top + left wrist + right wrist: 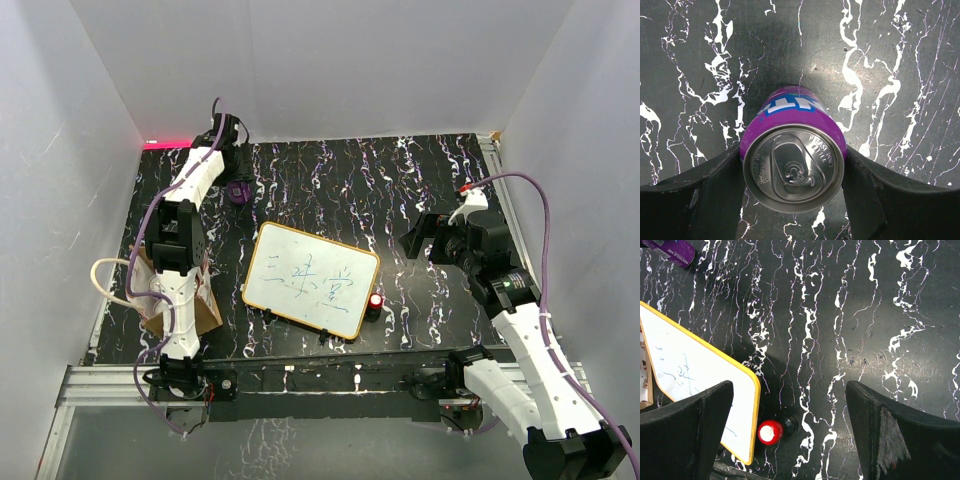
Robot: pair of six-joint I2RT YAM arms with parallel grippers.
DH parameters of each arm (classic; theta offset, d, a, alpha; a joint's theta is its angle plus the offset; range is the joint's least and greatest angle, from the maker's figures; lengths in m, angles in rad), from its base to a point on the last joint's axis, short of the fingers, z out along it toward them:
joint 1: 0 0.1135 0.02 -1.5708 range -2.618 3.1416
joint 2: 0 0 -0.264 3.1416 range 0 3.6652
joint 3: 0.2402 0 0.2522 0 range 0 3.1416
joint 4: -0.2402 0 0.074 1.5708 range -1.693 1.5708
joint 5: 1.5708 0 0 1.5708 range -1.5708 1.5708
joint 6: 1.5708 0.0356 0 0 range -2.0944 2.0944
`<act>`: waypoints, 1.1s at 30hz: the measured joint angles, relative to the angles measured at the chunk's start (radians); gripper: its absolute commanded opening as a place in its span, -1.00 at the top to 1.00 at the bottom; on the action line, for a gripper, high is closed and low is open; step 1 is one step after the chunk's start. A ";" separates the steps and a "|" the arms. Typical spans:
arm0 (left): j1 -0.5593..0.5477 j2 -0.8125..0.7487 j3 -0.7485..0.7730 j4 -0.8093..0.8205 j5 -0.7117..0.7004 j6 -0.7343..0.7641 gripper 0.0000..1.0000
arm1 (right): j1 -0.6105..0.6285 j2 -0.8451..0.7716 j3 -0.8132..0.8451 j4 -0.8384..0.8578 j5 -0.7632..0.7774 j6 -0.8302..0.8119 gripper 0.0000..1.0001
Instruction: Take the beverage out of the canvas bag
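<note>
The left jaws are clamped on the purple beverage can (792, 150): both dark fingers (705, 200) press against its sides. It stands upright on the black, white-veined bench (890, 60), silver top and pull tab facing the wrist camera. From above, this grip sits at the far left of the bench, close to the back wall.

The canvas bag (195, 310) is well apart from the can, at the near-left corner beside the left arm (185, 210), which hides part of it. Its pale handles (105, 280) loop out past the bench's left edge.

The right jaws are wide apart with nothing between them, hanging over bare bench on the right side.

A yellow-framed white board (310, 280) lies flat mid-bench, between the bag and the right jaws. A small red-capped object (375, 302) sits just beside the board's near-right corner.
</note>
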 measured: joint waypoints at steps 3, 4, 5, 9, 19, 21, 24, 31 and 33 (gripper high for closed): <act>0.000 -0.007 -0.012 0.010 -0.003 0.003 -0.50 | 0.000 0.000 0.000 0.000 0.000 0.000 -0.96; 0.000 -0.008 -0.013 0.009 -0.003 0.008 -0.57 | 0.000 0.000 0.000 0.000 0.000 0.000 -0.96; 0.000 -0.010 -0.013 0.008 -0.003 0.008 -0.65 | 0.000 0.000 0.000 0.000 -0.001 0.000 -0.96; -0.002 -0.039 -0.047 0.008 -0.002 0.013 -0.84 | 0.000 0.001 0.000 0.000 -0.002 0.000 -0.96; -0.014 -0.342 -0.205 0.019 0.028 -0.005 -0.86 | 0.000 0.011 -0.016 0.008 -0.026 0.000 -0.96; -0.024 -0.462 -0.275 0.044 0.035 -0.013 -0.86 | 0.000 0.013 -0.017 0.009 -0.031 0.000 -0.96; -0.042 -0.691 -0.420 0.094 0.039 -0.019 -0.86 | 0.000 0.013 -0.017 0.010 -0.043 0.000 -0.96; -0.055 -1.085 -0.639 0.122 -0.082 -0.018 -0.90 | 0.000 0.013 -0.018 0.026 -0.062 0.001 -0.96; -0.055 -1.144 -0.665 0.127 -0.181 -0.016 -0.92 | 0.001 0.013 -0.019 0.028 -0.069 0.001 -0.96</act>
